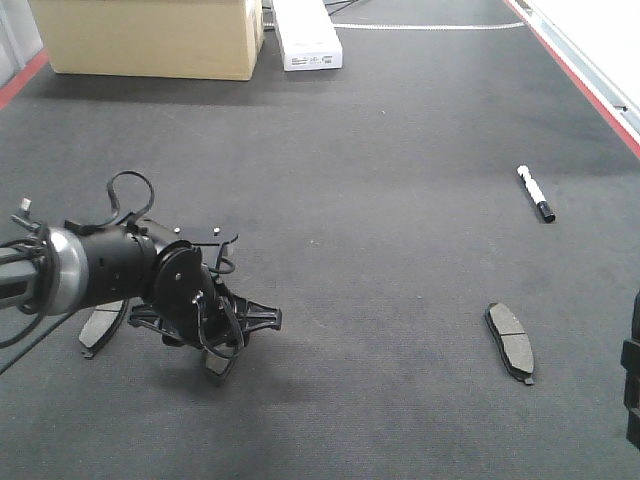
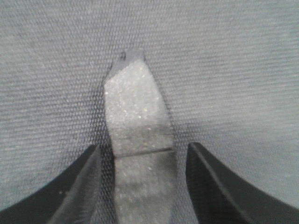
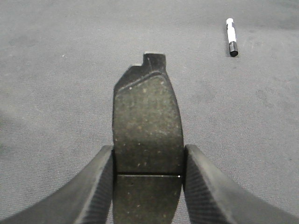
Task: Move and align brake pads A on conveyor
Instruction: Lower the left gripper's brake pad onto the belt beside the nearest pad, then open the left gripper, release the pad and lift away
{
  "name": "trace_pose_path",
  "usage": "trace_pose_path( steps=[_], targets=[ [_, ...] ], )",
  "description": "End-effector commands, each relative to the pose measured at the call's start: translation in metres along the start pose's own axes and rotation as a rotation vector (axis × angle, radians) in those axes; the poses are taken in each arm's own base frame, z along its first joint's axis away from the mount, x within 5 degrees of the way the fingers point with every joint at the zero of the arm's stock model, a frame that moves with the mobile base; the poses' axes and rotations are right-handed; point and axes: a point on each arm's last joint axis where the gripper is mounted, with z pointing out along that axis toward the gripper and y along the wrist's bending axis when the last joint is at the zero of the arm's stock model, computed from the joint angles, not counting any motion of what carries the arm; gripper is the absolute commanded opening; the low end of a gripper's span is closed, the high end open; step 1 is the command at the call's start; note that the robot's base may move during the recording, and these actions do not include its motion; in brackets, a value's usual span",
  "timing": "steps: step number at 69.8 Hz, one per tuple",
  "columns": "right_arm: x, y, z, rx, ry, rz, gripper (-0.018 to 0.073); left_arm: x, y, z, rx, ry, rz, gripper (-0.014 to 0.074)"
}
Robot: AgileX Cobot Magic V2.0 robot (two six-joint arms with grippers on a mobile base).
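The conveyor (image 1: 380, 150) is a wide dark-grey belt. One brake pad (image 1: 510, 342) lies flat at the right, and another brake pad (image 1: 100, 325) shows partly behind my left arm. My left gripper (image 1: 218, 358) points down at the belt. In the left wrist view it (image 2: 142, 151) stands open astride a third pad (image 2: 135, 116) lying on the belt, with a gap on each side. My right gripper (image 3: 148, 154) is shut on a dark pad (image 3: 147, 116) at its groove, tab pointing away, held above the belt. Only the edge of the right arm (image 1: 632, 370) shows in the front view.
A white marker pen with a black cap (image 1: 535, 194) lies at the right, also seen from the right wrist (image 3: 231, 36). A cardboard box (image 1: 150, 35) and a white box (image 1: 305, 35) stand at the far end. A red edge strip (image 1: 590, 85) runs along the right.
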Motion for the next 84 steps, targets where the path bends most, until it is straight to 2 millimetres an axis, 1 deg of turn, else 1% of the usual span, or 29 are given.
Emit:
trace_pose_path(
  steps=[1,11,25,40,46,58,70,76,84],
  targets=[
    [-0.017,0.001,-0.005,-0.005,-0.12,-0.012,-0.0002,-0.018,-0.006,-0.045,0.077,-0.16,0.008,0.0409],
    [-0.017,0.001,-0.005,-0.005,-0.12,-0.012,-0.0002,-0.021,-0.004,-0.082,0.104,-0.261,0.037,0.0409],
    [-0.017,0.001,-0.005,-0.005,-0.12,-0.012,-0.0002,-0.017,0.005,-0.136,0.084,-0.389,0.113,0.0409],
    [-0.017,0.001,-0.005,-0.005,-0.12,-0.012,-0.0002,-0.004,0.017,-0.201,0.118,-0.55,0.118,0.0409],
    [-0.017,0.001,-0.005,-0.005,-0.12,-0.012,-0.0002,0.006,0.023,-0.221,0.135,-0.617,0.129,0.0409],
    [-0.017,0.001,-0.005,-0.005,-0.12,-0.012,-0.0002,0.04,0.041,-0.239,0.152,-0.706,0.15,0.0409],
    [-0.017,0.001,-0.005,-0.005,-0.12,-0.012,-0.0002,0.084,0.063,-0.258,0.189,-0.808,0.152,0.0409],
    [-0.017,0.001,-0.005,-0.005,-0.12,-0.012,-0.0002,0.104,0.073,-0.262,0.178,-0.874,0.202,0.0409],
    [-0.017,0.001,-0.005,-0.005,-0.12,-0.012,-0.0002,0.127,0.083,-0.257,0.165,-0.945,0.285,0.0409]
  ],
)
